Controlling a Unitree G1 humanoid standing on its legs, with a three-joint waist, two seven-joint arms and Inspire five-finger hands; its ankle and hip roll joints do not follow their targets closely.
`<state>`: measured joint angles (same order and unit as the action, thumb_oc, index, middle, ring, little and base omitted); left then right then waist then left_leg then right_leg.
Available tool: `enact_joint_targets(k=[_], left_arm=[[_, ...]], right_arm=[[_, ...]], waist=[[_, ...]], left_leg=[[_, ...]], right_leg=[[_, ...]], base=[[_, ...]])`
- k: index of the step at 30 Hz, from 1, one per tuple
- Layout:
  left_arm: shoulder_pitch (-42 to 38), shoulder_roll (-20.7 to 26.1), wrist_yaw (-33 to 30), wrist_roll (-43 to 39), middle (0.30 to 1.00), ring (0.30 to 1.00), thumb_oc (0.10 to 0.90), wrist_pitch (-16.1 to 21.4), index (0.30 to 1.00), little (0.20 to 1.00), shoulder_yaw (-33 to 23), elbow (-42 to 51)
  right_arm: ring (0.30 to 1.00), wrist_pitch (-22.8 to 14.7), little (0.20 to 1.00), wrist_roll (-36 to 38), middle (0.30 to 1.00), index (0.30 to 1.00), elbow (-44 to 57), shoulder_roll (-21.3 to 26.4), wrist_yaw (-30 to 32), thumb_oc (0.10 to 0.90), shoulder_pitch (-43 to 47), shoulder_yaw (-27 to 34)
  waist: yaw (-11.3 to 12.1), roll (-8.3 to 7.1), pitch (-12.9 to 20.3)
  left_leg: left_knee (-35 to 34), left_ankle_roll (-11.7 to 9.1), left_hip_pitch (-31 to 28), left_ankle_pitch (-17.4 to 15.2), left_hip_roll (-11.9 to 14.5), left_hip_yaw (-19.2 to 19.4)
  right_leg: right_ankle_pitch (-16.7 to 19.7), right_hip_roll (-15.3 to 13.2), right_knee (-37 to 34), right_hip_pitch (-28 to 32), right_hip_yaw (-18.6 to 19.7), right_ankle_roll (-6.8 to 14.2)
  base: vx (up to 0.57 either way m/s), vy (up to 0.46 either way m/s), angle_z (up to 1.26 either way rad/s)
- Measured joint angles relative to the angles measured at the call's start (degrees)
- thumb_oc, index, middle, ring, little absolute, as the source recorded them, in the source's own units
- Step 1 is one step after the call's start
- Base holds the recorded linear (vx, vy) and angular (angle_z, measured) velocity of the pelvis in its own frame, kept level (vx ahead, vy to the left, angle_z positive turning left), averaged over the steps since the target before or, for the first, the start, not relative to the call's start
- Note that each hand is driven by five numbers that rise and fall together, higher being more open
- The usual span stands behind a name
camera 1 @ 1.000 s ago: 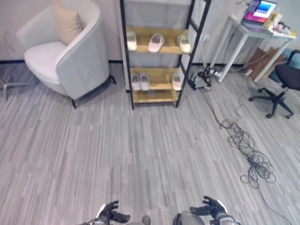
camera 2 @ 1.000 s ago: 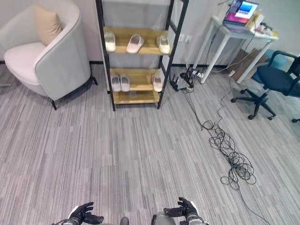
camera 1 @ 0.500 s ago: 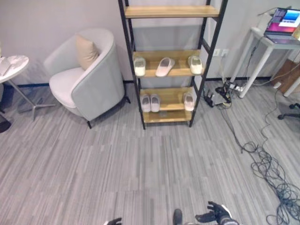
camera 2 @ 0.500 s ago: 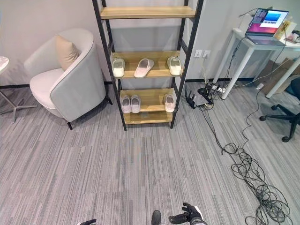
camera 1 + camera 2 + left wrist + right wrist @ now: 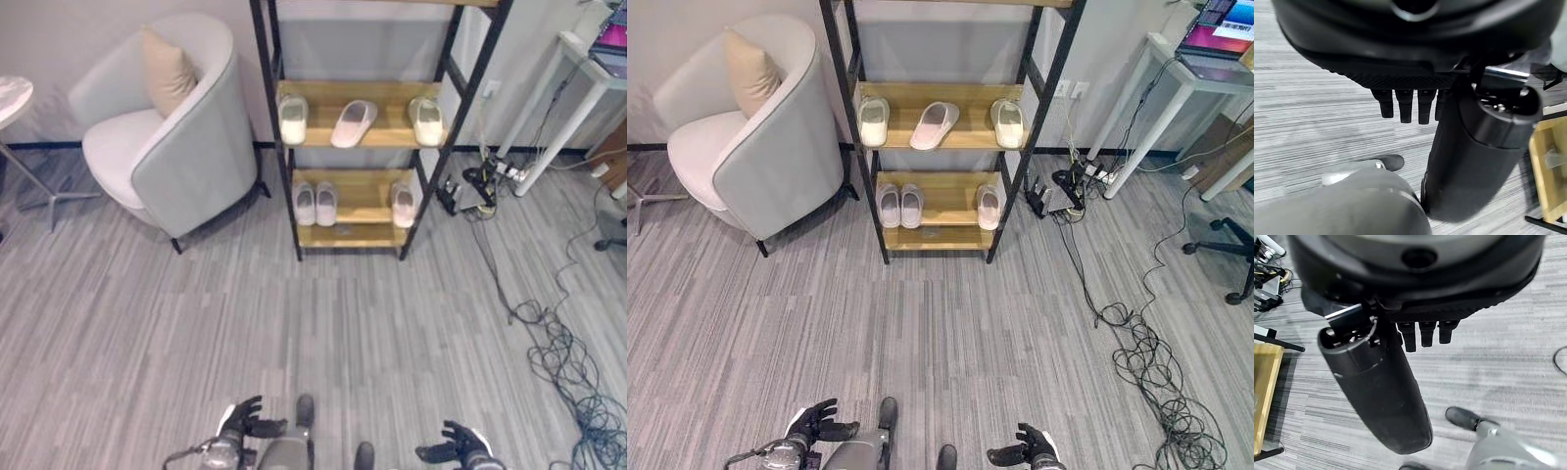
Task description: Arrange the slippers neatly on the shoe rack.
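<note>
Grey striped carpet (image 5: 294,323) covered the floor in front of a black-framed rack (image 5: 364,137) with wooden shelves, set against a pale wall. On the middle shelf three slippers were seen: one upright at the left (image 5: 293,119), one turned askew in the middle (image 5: 353,122) and one at the right (image 5: 425,121). On the lower shelf a pair (image 5: 315,203) stood side by side at the left, and a single slipper (image 5: 403,204) stood apart at the right. The rack's top was cut off by the upper edge, so any higher shelf could not be judged.

An armchair (image 5: 167,137) with a beige cushion (image 5: 165,69) stood left of the rack, and part of a round side table (image 5: 12,98) was cut off at the left edge. To the right, a white desk (image 5: 1176,93) with a laptop (image 5: 1220,24) was partly cropped, a chair base (image 5: 1225,259) was only half shown, and loose cables (image 5: 1146,362) lay tangled on the carpet.

Both hands were held low, well apart from the rack, and nothing was held in either. The left hand (image 5: 243,419) was seen with its fingers spread and relaxed; in its wrist view the fingers (image 5: 1405,105) hung straight beside the thumb. The right hand (image 5: 460,450) was partly cut off at the bottom edge, its fingers likewise spread; in its wrist view the fingers (image 5: 1422,335) pointed straight down over bare carpet.
</note>
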<state>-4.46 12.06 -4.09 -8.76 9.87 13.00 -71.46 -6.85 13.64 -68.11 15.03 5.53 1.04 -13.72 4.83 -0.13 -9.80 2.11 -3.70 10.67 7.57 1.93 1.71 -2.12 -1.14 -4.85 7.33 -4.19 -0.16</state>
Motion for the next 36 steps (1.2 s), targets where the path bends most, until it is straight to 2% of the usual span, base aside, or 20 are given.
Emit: enact_joint_targets(k=[2, 4, 7, 9, 13, 18, 19, 21, 22, 23, 24, 25, 26, 27, 28, 29, 32, 33, 34, 36], left_arm=[[1.04, 0.8, -0.27, 0.03, 0.9, 0.9, 0.8, -0.18, 0.9, 0.9, 0.02, 0.15], [0.69, 1.75, -0.16, 0.1, 0.9, 0.9, 0.8, -0.87, 0.9, 0.9, 0.24, -0.09], [1.23, 2.28, -0.1, 0.09, 0.9, 0.9, 0.8, -1.27, 0.9, 0.9, 0.39, -0.52], [1.77, 2.75, -0.15, -0.01, 0.9, 0.9, 0.8, -1.22, 0.9, 0.9, 0.41, -0.35], [3.24, 2.66, -0.21, -0.04, 0.9, 0.9, 0.8, -1.48, 0.9, 0.9, 0.26, -1.02], [3.83, 2.6, -0.23, -0.1, 0.9, 0.9, 0.8, -1.94, 0.9, 0.9, 0.21, -1.78], [4.61, 2.66, -0.23, -0.1, 0.9, 0.9, 0.8, -1.93, 0.9, 0.9, 0.25, -1.66], [5.89, 2.96, -0.26, 0.0, 0.9, 0.9, 0.8, -1.95, 0.9, 0.9, 0.25, -1.62], [5.99, 2.58, -0.28, 0.0, 0.9, 0.9, 0.8, -1.96, 0.9, 0.9, 0.28, -1.64], [6.07, 2.27, -0.2, 0.01, 0.9, 0.9, 0.8, -1.86, 0.9, 0.9, 0.31, -1.45], [5.96, 2.16, -0.15, -0.05, 0.9, 0.9, 0.8, -1.87, 0.9, 0.9, 0.2, -1.53], [5.47, 2.22, -0.31, -0.14, 0.9, 0.9, 0.8, -1.91, 0.9, 0.9, 0.08, -1.93], [4.72, 2.18, -0.28, -0.23, 0.9, 0.9, 0.8, -1.88, 0.9, 0.9, -0.17, -2.02], [3.85, 1.89, -0.33, -0.27, 0.9, 0.9, 0.8, -1.87, 0.9, 0.9, -0.48, -1.99], [3.61, 1.83, -0.31, -0.33, 0.9, 0.9, 0.8, -1.88, 0.9, 0.9, -0.43, -2.24], [2.58, 1.85, -0.3, -0.3, 0.9, 0.9, 0.8, -1.84, 0.9, 0.9, -0.19, -2.06], [0.02, 1.98, 0.44, -0.13, 0.9, 0.9, 0.8, -1.11, 0.9, 0.9, 0.42, -0.21], [0.03, 2.14, 0.72, -0.1, 0.9, 0.9, 0.8, -0.91, 0.9, 0.9, 0.41, 0.15], [-0.3, 2.11, 0.74, -0.16, 0.9, 0.9, 0.8, -0.93, 0.9, 0.9, 0.35, 0.09], [-0.79, 1.75, 0.92, -1.62, 0.9, 0.9, 0.8, -0.69, 0.9, 0.9, 0.27, 0.03]], right_arm=[[0.9, -0.27, 0.9, -0.07, 0.9, 0.9, 0.25, -1.06, -0.11, 0.8, -0.67, -0.04], [0.9, -0.37, 0.9, -0.11, 0.9, 0.9, 0.66, -1.85, -0.17, 0.8, -0.62, -0.05], [0.9, -0.18, 0.9, -0.15, 0.9, 0.9, 0.43, -2.65, -0.16, 0.8, -1.02, 0.0], [0.9, -0.33, 0.9, -0.15, 0.9, 0.9, 0.74, -3.13, -0.18, 0.8, -1.11, 0.03], [0.9, -0.38, 0.9, -0.16, 0.9, 0.9, 2.06, -3.45, -0.25, 0.8, 0.68, -0.04], [0.9, -0.35, 0.9, -0.13, 0.9, 0.9, 2.6, -3.38, -0.25, 0.8, 1.17, 0.31], [0.9, -0.34, 0.9, -0.15, 0.9, 0.9, 2.59, -3.53, -0.27, 0.8, 0.98, 0.32], [0.9, -0.33, 0.9, -0.51, 0.9, 0.9, 2.56, -3.83, -0.27, 0.8, 0.04, 0.29], [0.9, -0.32, 0.9, -0.69, 0.9, 0.9, 2.38, -3.56, -0.24, 0.8, -1.11, 0.38], [0.9, -0.23, 0.9, -0.71, 0.9, 0.9, 2.29, -3.29, -0.24, 0.8, -0.86, 0.38], [0.9, -0.07, 0.9, -0.98, 0.9, 0.9, 1.84, -3.39, -0.23, 0.8, -0.72, 0.4], [0.9, -0.1, 0.9, -1.26, 0.9, 0.9, 1.9, -3.41, -0.2, 0.8, -0.64, 0.36], [0.9, -0.31, 0.9, -1.37, 0.9, 0.9, 1.95, -3.01, -0.11, 0.8, -0.43, 0.05], [0.9, -0.35, 0.9, -1.33, 0.9, 0.9, 1.99, -2.3, -0.04, 0.8, 0.13, -0.09], [0.9, -0.37, 0.9, -1.33, 0.9, 0.9, 1.93, -1.95, 0.01, 0.8, -0.02, -0.25], [0.9, -0.35, 0.9, -1.25, 0.9, 0.9, 1.93, -1.38, 0.09, 0.8, 0.01, -0.63], [0.9, 0.13, 0.9, -1.18, 0.9, 0.9, 0.08, -1.06, 0.5, 0.8, 0.77, -0.82], [0.9, 0.24, 0.9, -1.18, 0.9, 0.9, 0.0, -1.04, 0.49, 0.8, 0.9, -0.95], [0.9, 0.25, 0.9, -1.18, 0.9, 0.9, -0.04, -1.04, 0.5, 0.8, 0.96, -0.98], [0.9, 0.23, 0.9, -1.18, 0.9, 0.9, -0.23, -0.85, 0.51, 0.8, 0.94, -1.23]], waist=[[0.34, -1.74, 0.45], [-0.13, -2.43, 0.45], [-0.07, -2.18, 0.32], [-0.61, -1.68, 0.14], [-2.23, -1.8, 0.21], [-4.06, -2.81, 0.44], [-4.37, -3.31, 0.76], [-4.63, -4.33, 1.77], [-4.68, -3.57, 2.5], [-4.38, -2.71, 2.87], [-4.32, -2.61, 2.99], [-4.25, -3.1, 2.97], [-2.93, -3.58, 2.94], [-2.29, -3.34, 2.92], [-2.22, -3.49, 2.85], [-2.08, -3.55, 2.78], [-1.2, -5.0, 1.82], [-0.79, -5.45, 1.47], [-0.75, -5.16, 1.34], [-0.12, -4.04, 0.56]], left_leg=[[-0.43, 3.69, -1.89, -1.31, -1.44, 3.53], [-0.84, 6.61, -3.6, -2.26, -3.04, 4.43], [-1.53, 9.2, -8.22, -4.93, -4.28, 4.55], [-2.13, 8.87, -10.63, -6.91, -4.83, 3.78], [-3.49, 9.45, -13.31, -7.24, -5.3, 3.01], [-3.71, 7.52, -17.09, -11.07, -6.14, 1.1], [-3.61, 7.81, -18.51, -11.09, -6.27, 0.79], [-3.06, 6.02, -20.68, -13.61, -6.19, -0.86], [-1.46, 5.01, -20.82, -15.22, -4.96, -2.36], [-0.33, 4.2, -20.51, -15.54, -3.68, -2.44], [5.76, 1.94, -18.21, -16.89, -2.62, -2.73], [11.4, 1.11, -15.34, -17.36, -2.57, -2.65], [20.53, 0.47, -11.73, -17.16, -2.49, -2.06], [28.74, -1.78, -8.24, -15.5, -1.76, -2.2], [32.14, -2.38, -6.79, -14.85, -1.32, -2.06], [35.66, -2.38, -5.19, -14.87, -0.53, -1.96], [27.96, -1.44, -1.67, -15.69, -0.16, -0.45], [20.85, -1.13, -0.85, -15.03, -0.35, -0.18], [17.17, -1.1, -0.31, -14.03, -0.27, -0.23], [6.71, -2.29, 1.08, -8.11, -0.12, 0.66]], right_leg=[[-2.7, -2.48, 4.56, -1.09, 0.41, 3.24], [-6.24, -4.57, 17.4, -5.63, -0.27, 6.46], [-6.86, -7.95, 33.09, -10.54, -1.76, 9.46], [-7.2, -9.24, 36.9, -12.49, -4.65, 8.96], [-7.16, -8.42, 26.96, -17.26, -7.31, 7.18], [3.89, -9.2, 12.78, -21.26, -8.2, 7.48], [5.96, -9.52, 11.74, -20.71, -8.94, 6.84], [8.24, -9.07, 10.35, -18.48, -9.19, 5.23], [11.08, -7.97, 9.19, -17.1, -9.53, 1.76], [10.68, -6.41, 8.36, -16.25, -10.1, 1.8], [11.38, -5.25, 5.86, -14.21, -10.78, 0.32], [11.67, -5.11, 4.39, -13.16, -10.93, -0.13], [11.91, -4.7, 2.5, -11.67, -10.51, -0.93], [11.18, -3.84, 1.14, -9.8, -10.17, -2.08], [11.18, -3.56, 0.32, -8.75, -10.27, -2.28], [9.49, -3.08, -0.09, -7.66, -10.39, -4.01], [7.45, -3.68, -0.49, -6.95, -10.47, -4.36], [6.79, -3.65, -0.52, -6.54, -10.69, -4.2], [6.52, -3.46, -0.53, -6.31, -10.91, -4.1], [5.35, -2.7, -0.56, -5.02, -11.41, -3.17]], base=[[0.17, 0.114, -0.69], [0.24, 0.145, -0.35], [0.25, 0.083, 0.03], [0.3, 0.031, 0.04], [0.34, -0.088, 0.18], [0.35, -0.137, 0.21], [0.3, -0.138, 0.21], [0.23, -0.117, 0.35], [0.15, -0.152, 0.37], [0.18, -0.2, 0.24], [0.11, -0.151, 0.07], [0.12, -0.151, -0.13], [0.16, -0.142, -0.29], [0.16, -0.141, -0.35], [0.22, -0.076, -0.12], [0.25, -0.05, 0.13], [0.32, 0.001, 0.25], [0.19, 0.033, 0.09], [0.24, 0.032, 0.0], [0.39, 0.065, -0.02]])
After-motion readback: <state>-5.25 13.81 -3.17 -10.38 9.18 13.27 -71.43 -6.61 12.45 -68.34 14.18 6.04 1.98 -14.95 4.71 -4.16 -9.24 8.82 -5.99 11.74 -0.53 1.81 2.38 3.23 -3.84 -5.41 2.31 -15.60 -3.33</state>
